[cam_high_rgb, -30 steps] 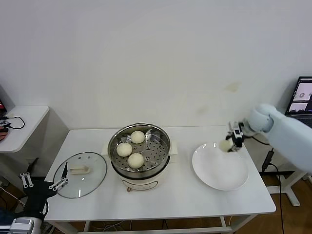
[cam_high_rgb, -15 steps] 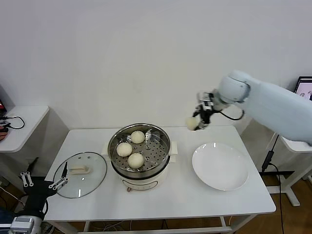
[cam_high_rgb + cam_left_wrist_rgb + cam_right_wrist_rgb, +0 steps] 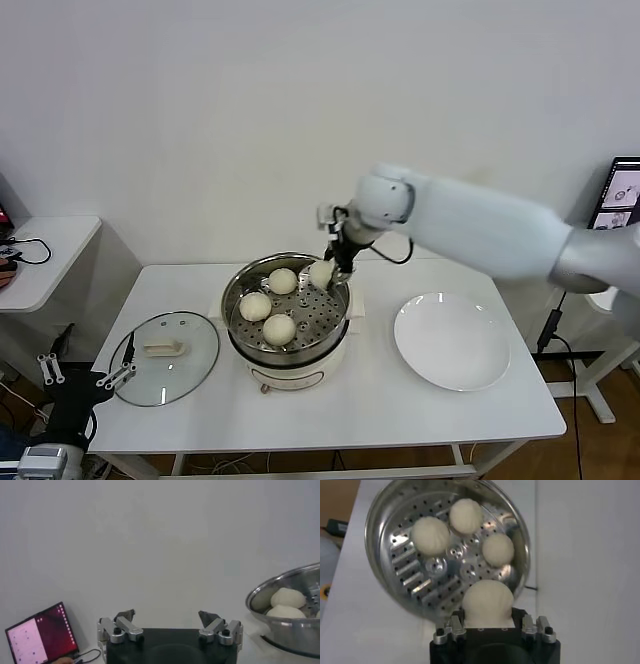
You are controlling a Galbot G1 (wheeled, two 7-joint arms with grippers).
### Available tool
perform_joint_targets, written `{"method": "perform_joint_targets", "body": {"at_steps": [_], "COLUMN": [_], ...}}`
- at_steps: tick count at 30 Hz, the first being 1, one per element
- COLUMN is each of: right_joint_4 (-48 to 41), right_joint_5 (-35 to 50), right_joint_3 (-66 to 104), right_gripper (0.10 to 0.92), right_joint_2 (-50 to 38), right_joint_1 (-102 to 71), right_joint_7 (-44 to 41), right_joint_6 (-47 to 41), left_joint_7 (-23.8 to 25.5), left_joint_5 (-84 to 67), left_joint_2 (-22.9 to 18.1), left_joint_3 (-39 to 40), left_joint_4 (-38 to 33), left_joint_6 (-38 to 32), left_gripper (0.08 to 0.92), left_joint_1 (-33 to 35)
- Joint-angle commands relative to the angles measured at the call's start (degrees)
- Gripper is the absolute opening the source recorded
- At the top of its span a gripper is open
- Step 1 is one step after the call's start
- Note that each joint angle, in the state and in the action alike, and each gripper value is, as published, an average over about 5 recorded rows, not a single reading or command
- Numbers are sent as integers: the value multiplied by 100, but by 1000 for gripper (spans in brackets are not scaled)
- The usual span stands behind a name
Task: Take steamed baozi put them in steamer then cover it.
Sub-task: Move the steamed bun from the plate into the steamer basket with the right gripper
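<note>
White table (image 3: pixel 380 400); right gripper (image 3: pixel 333 268) clamping baozi (image 3: pixel 321 273) above steamer (image 3: pixel 300 312)

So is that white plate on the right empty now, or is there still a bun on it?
Empty. The white plate shows only bare surface; three buns lie in the steamer, and the right gripper holds the fourth bun above it.

right claw (image 3: pixel 331 272) has swung off the white plate (image 3: pixel 452 350), over the gap, and now sits above the steamer (image 3: pixel 285 300), at its rim nearest the plate. fourth baozi (image 3: pixel 321 273) came along clamped in it, now just beside the three already in the tray. plate is bare now.
</note>
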Motion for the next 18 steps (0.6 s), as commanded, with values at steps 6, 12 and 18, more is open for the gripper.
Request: {"method": "perform_joint_targets", "body": {"at_steps": [6, 12, 18], "right_joint_4": [-511, -657, -688], "right_joint_5": [16, -211, -305], "right_joint_3": [-167, -146, -111], "right_gripper": [594, 594, 594], "right_joint_2": [853, 886, 874], "right_joint_1": [-597, -677, -706], "right_joint_7": [398, 451, 481], "right_joint_6": [-521, -568, -600], "left_joint_7": [-3, -6, -6], "left_joint_5": [-18, -33, -47], "left_joint_2": [9, 32, 51], "left_joint_3": [4, -11, -38], "left_joint_4": [29, 41, 50], "left_joint_6": [-11, -14, -15], "left_gripper": [823, 823, 823], "left_joint_1": [-31, -42, -42]}}
